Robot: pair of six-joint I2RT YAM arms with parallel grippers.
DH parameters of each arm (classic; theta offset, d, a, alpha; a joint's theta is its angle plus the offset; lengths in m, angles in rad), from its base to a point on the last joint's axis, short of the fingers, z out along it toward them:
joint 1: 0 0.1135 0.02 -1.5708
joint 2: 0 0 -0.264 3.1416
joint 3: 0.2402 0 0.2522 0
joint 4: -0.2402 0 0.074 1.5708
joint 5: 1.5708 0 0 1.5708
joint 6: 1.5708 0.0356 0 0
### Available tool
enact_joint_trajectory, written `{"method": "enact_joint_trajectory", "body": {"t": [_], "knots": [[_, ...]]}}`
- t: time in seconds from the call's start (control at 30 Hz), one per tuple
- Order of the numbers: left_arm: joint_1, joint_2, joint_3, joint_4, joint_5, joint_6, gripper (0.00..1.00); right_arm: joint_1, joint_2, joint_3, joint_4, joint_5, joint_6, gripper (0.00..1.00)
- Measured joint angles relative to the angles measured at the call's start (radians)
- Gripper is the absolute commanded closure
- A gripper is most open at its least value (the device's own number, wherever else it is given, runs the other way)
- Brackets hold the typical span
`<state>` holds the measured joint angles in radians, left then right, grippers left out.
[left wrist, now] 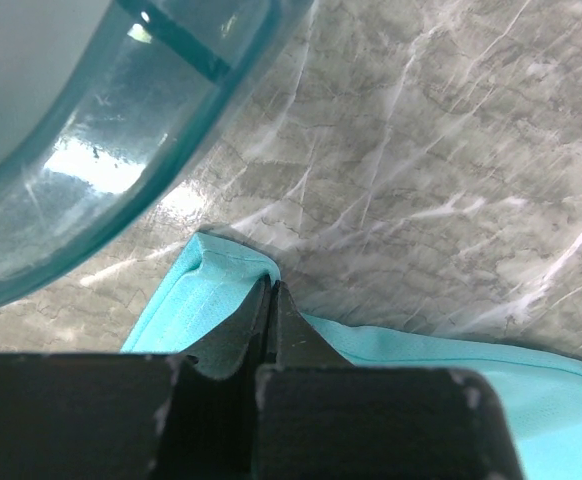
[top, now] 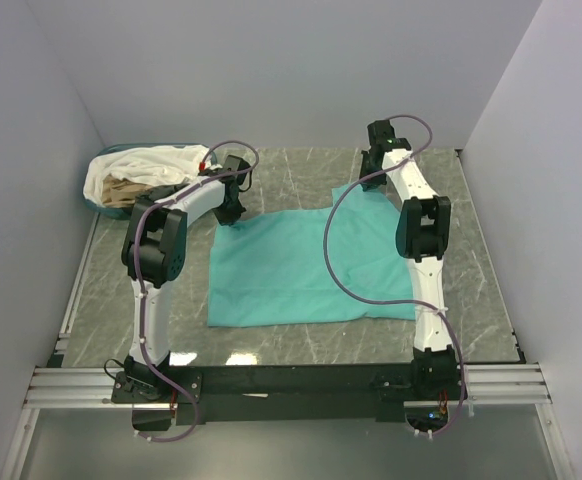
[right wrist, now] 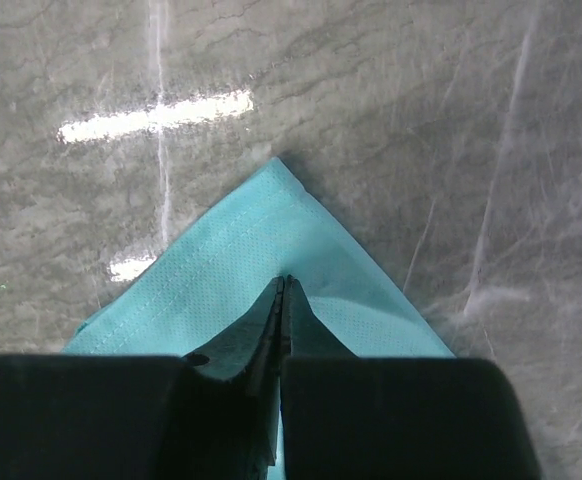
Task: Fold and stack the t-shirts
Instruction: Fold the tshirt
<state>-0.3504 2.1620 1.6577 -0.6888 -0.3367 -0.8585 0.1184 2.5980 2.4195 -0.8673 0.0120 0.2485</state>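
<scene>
teal t-shirt (top: 301, 265) lies spread flat on the table (top: 301, 165), mid-surface between the two arms, far edge toward the back wall. the near edge looks fairly straight, and the far right part juts out further than the rest.

left gripper (left wrist: 273, 292) – fingers pressed together, clenched on the far left corner of the teal t-shirt. a small ridge of cloth is bunched just ahead of the tips. the basket (left wrist: 121, 150) rim sits close beside it, not touching.

right gripper (right wrist: 283, 285) – fingers likewise closed tight, on top of the flat cloth near the far right corner. the cloth point shows just beyond the tips, on bare table.

basket at the far left corner holds a white shirt (top: 146, 165) heaped over a beige shirt (top: 129, 188), both unfolded. no folded stack is visible anywhere.

step in hand, by judgement: the first fold of the teal t-shirt, with only the far left corner gripped and no lift begun. the task is early.

the next move likely calls for gripping the far right corner too, then raising both corners together and carrying them toward the near edge in step, so the fold line stays straight. the left arm needs to clear the basket rim. whether the left pinch has one layer or two, cannot tell.
</scene>
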Motion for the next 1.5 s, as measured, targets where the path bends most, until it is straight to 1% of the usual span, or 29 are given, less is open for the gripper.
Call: {"method": "enact_joint_trajectory", "body": {"t": [0.13,0.2,0.3,0.33,0.37,0.4,0.43,0.47,0.53,0.57,0.63,0.77,0.9,1.0,1.03,1.07,1.17,1.2,1.23,1.3,1.33,1.37,1.5], "knots": [[0.0,-0.003,-0.004,-0.002,0.001,0.0,0.99,0.0,0.0,-0.006,0.008,0.004,-0.001,1.0],[0.0,-0.006,-0.009,-0.001,0.001,0.001,0.99,0.0,-0.003,-0.019,0.035,0.005,-0.006,0.89],[0.0,-0.015,-0.022,0.0,0.003,0.001,0.99,0.0,-0.012,-0.039,0.079,0.009,-0.011,0.85],[0.0,-0.017,-0.025,0.0,0.006,0.001,0.99,-0.002,-0.012,-0.039,0.098,0.008,-0.01,0.79],[0.0,-0.018,-0.025,-0.001,0.01,0.001,0.99,-0.005,-0.012,-0.039,0.12,0.005,-0.006,0.68],[0.0,-0.018,-0.025,-0.002,0.011,0.001,0.99,-0.006,-0.012,-0.037,0.137,0.002,0.0,0.66],[0.0,-0.018,-0.025,-0.002,0.015,0.001,0.99,-0.006,-0.012,-0.035,0.152,0.002,-0.001,0.6],[0.0,-0.018,-0.025,-0.001,0.019,0.002,0.99,-0.007,-0.012,-0.031,0.164,0.001,0.001,0.52],[0.0,-0.018,-0.025,-0.002,0.025,0.003,0.99,-0.01,-0.012,-0.027,0.192,-0.008,0.005,0.33],[0.0,-0.018,-0.024,-0.003,0.026,0.004,0.99,-0.013,-0.012,-0.025,0.2,-0.013,0.008,0.18],[0.0,-0.018,-0.018,-0.011,0.032,0.006,0.99,-0.019,-0.012,-0.025,0.204,-0.021,0.016,0.14],[0.0,-0.018,0.003,-0.027,0.036,0.009,0.99,-0.039,-0.011,-0.019,0.164,-0.057,0.032,0.14],[0.0,-0.018,0.005,-0.028,0.037,0.009,0.99,-0.061,0.035,0.076,0.063,-0.119,0.04,0.14],[0.0,-0.02,-0.001,-0.026,0.037,0.008,0.99,-0.071,0.042,0.073,0.024,-0.154,0.028,0.18],[0.0,-0.02,-0.005,-0.027,0.037,0.008,0.99,-0.07,0.042,0.073,0.021,-0.161,0.022,0.13],[0.0,-0.021,-0.009,-0.026,0.037,0.008,0.99,-0.068,0.042,0.073,0.012,-0.169,0.017,0.13],[0.0,-0.027,-0.032,-0.023,0.036,0.008,0.99,-0.048,0.042,0.073,0.006,-0.17,-0.015,0.16],[0.0,-0.032,-0.037,-0.022,0.036,0.008,0.99,-0.038,0.042,0.073,0.005,-0.164,-0.027,0.19],[0.0,-0.037,-0.043,-0.023,0.036,0.008,0.99,-0.027,0.042,0.073,0.005,-0.159,-0.037,0.34],[0.0,-0.043,-0.05,-0.023,0.036,0.008,0.99,-0.006,0.041,0.064,0.006,-0.151,-0.053,0.51],[0.0,-0.044,-0.052,-0.023,0.036,0.008,0.99,0.002,0.039,0.059,0.007,-0.143,-0.055,0.67],[0.0,-0.044,-0.053,-0.021,0.036,0.008,0.99,0.008,0.037,0.05,0.008,-0.14,-0.059,0.69],[0.0,-0.045,-0.059,-0.018,0.036,0.007,0.99,0.024,0.032,0.04,0.01,-0.119,-0.055,0.72]]}}
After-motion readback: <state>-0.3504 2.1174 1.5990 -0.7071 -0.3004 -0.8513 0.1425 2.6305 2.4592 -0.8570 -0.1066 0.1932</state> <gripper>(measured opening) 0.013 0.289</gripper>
